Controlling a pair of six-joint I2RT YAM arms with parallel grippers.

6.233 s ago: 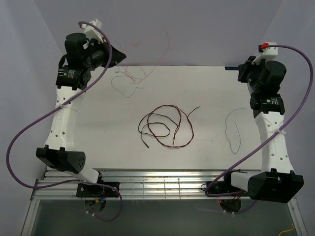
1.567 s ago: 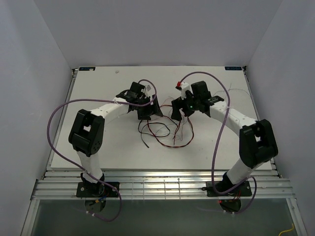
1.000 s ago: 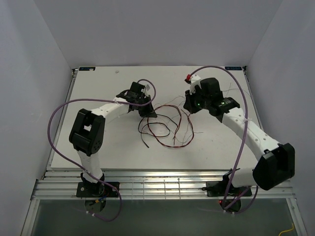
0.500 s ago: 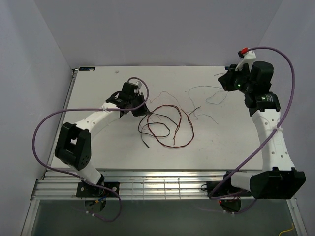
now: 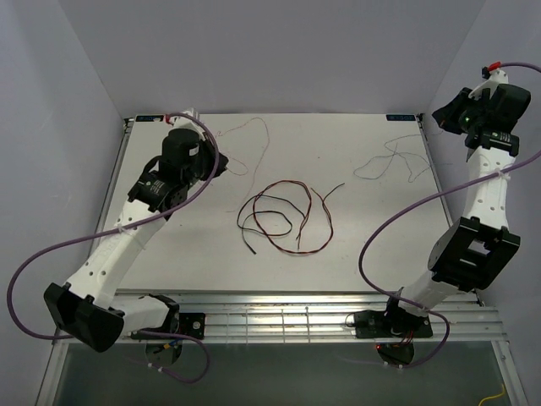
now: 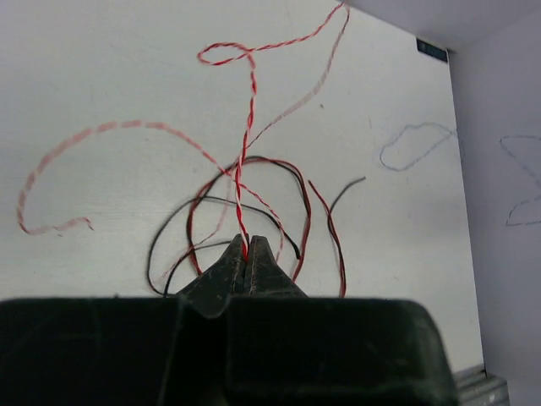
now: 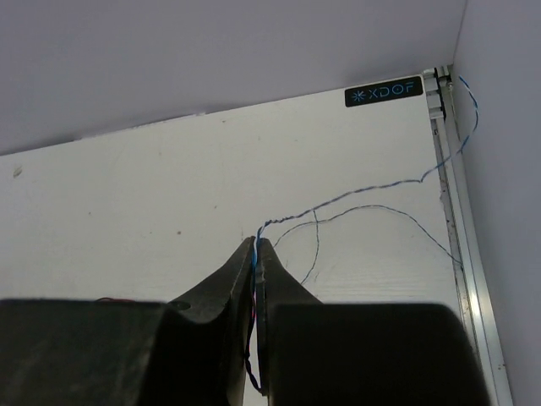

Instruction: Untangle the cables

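Note:
My left gripper is shut on the pale pink cable, which up close is a red-and-white twist rising from the jaws. It is held above the table's back left. My right gripper is shut on the pale blue-grey cable, a blue twist trailing from the jaws, high at the far right corner. The red cable and black cables lie looped together mid-table, also in the left wrist view, apart from both grippers.
The white table is boxed by pale walls at left, back and right. A metal rail runs along its right edge, with an XDOF label at the back corner. A slatted metal ledge lies at the front. Purple hoses hang from both arms.
My left gripper has pulled back and left with the pale pink cable, clear of the central loops. My right gripper has swung right and up with the blue-grey cable. The red and black loops stayed put.

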